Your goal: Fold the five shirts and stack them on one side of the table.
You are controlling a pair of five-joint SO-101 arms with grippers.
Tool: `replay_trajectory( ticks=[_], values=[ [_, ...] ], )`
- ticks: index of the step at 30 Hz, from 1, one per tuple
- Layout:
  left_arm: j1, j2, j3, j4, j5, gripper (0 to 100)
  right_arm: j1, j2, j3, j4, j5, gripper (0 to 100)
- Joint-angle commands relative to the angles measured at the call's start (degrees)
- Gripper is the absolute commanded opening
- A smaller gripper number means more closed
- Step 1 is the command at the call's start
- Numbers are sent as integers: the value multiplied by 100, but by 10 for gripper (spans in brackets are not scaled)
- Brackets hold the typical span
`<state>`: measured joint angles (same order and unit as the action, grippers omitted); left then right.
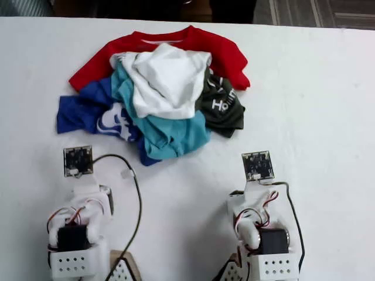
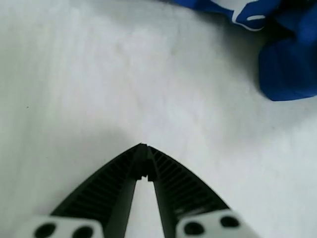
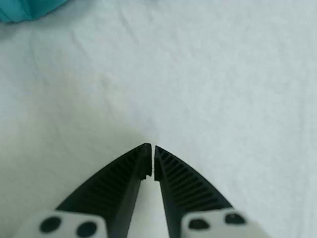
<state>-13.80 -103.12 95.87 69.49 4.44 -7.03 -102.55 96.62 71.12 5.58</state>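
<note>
Several shirts lie in a loose heap at the table's far middle: a red shirt [image 1: 176, 50] at the back, a white shirt [image 1: 167, 79] on top, a teal shirt [image 1: 170, 132] under it, a blue shirt [image 1: 88, 111] at the left and a dark green shirt [image 1: 222, 105] at the right. Both arms sit folded at the near edge, apart from the heap. My left gripper [image 2: 145, 148] is shut over bare cloth, with the blue shirt [image 2: 287, 64] beyond it. My right gripper [image 3: 152, 149] is shut on nothing; a teal shirt corner [image 3: 25, 9] shows far off.
A white cloth [image 1: 328, 117] covers the table, with free room to the left, right and front of the heap. A black cable [image 1: 136, 193] loops from the left arm's base across the near middle.
</note>
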Motion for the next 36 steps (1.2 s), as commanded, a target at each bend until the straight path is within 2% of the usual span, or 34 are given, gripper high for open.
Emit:
replay_trajectory(
  ticks=[1,4,9,12,17,23,30,33,36],
  values=[
    [53,-149,119,-818,-800,62,31,-48,35,40,-18,19],
    [44,-149,119,-1943,-1354,146,31,-48,35,40,-18,19],
    [53,-149,119,-3859,-607,225,31,-48,35,40,-18,19],
    [281,-149,119,-4413,-457,230,31,-48,35,40,-18,19],
    [1169,-149,-180,-4158,-413,229,31,-48,35,40,-18,19],
    [1864,-141,-1367,-3253,-422,229,31,-48,35,40,-18,19],
    [1969,-44,-2290,-2505,-422,229,31,-48,35,40,-18,19],
    [1969,527,-2870,-2268,-404,229,31,-48,35,40,-18,19],
    [1960,1530,-3679,-2048,-35,229,31,-48,35,40,-18,19]
  ],
)
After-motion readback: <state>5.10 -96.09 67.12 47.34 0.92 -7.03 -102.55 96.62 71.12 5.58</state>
